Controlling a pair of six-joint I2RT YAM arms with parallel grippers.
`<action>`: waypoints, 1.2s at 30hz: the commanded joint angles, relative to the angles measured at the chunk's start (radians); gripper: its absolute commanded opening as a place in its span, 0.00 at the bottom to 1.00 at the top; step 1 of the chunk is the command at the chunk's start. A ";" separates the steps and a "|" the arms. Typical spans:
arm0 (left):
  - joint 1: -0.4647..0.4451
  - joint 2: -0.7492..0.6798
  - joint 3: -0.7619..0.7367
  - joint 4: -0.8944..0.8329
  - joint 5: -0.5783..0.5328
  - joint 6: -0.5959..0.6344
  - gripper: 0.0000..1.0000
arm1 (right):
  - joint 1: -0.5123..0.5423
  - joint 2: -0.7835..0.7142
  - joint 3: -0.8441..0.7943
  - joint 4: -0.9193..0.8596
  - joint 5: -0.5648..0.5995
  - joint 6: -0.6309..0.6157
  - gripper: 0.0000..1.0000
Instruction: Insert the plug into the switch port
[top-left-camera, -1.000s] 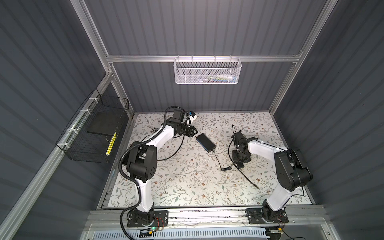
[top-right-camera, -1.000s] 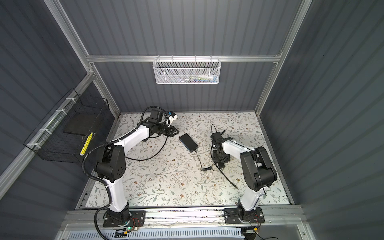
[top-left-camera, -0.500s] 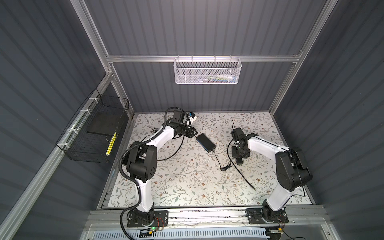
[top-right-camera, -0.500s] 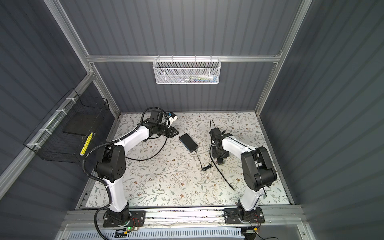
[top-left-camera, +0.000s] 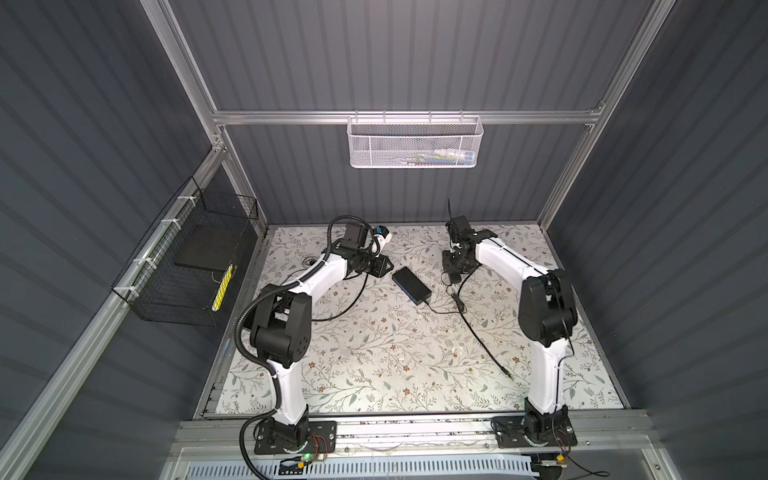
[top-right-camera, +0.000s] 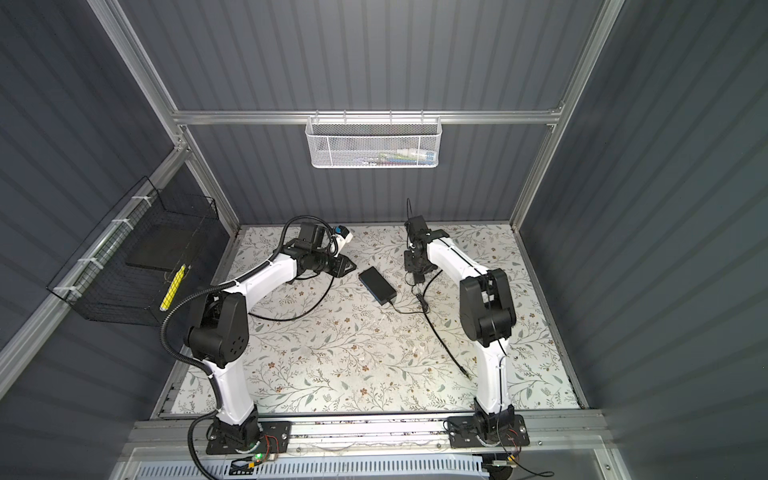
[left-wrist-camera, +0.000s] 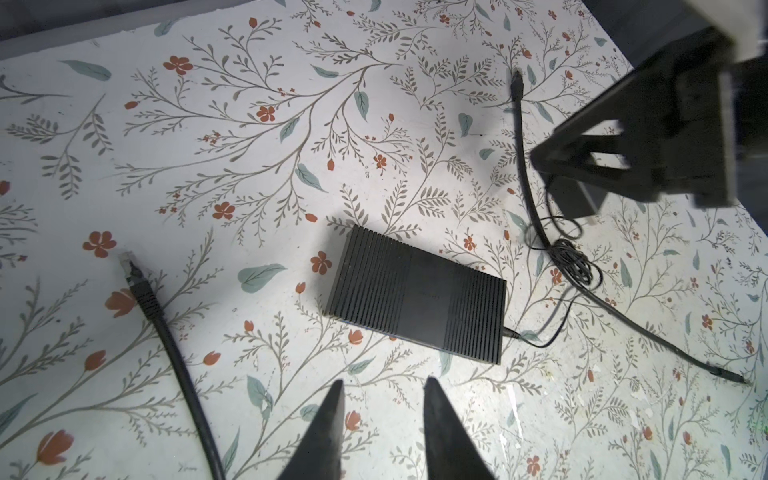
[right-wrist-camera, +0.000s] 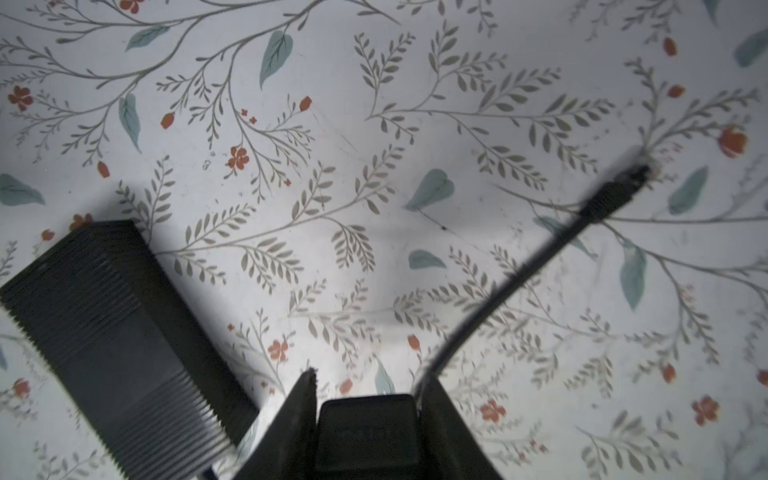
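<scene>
Just beside your left gripper (left-wrist-camera: 384, 381), fingers parted and empty, lies the black cable's clear-tipped plug (left-wrist-camera: 126, 262), pointing away and wide of the ribbed black switch box (left-wrist-camera: 415, 299) mid-table, while your right gripper (right-wrist-camera: 365, 374) is clamping a black block (right-wrist-camera: 365, 432).

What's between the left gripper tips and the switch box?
Nothing: only bare floral mat lies between left gripper and switch box, seen in left wrist view.

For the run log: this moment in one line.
left gripper open | right gripper holds black block | switch on table | plug uninserted
</scene>
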 joint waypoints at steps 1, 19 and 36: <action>0.010 -0.058 -0.019 0.002 -0.023 -0.001 0.33 | -0.001 0.092 0.099 -0.054 -0.030 -0.025 0.21; 0.015 -0.096 -0.056 0.030 -0.058 -0.026 0.41 | -0.070 -0.071 -0.017 -0.091 0.013 -0.070 0.62; 0.017 -0.039 -0.021 0.086 0.022 -0.045 0.42 | 0.008 -0.597 -0.867 -0.074 -0.060 0.089 0.53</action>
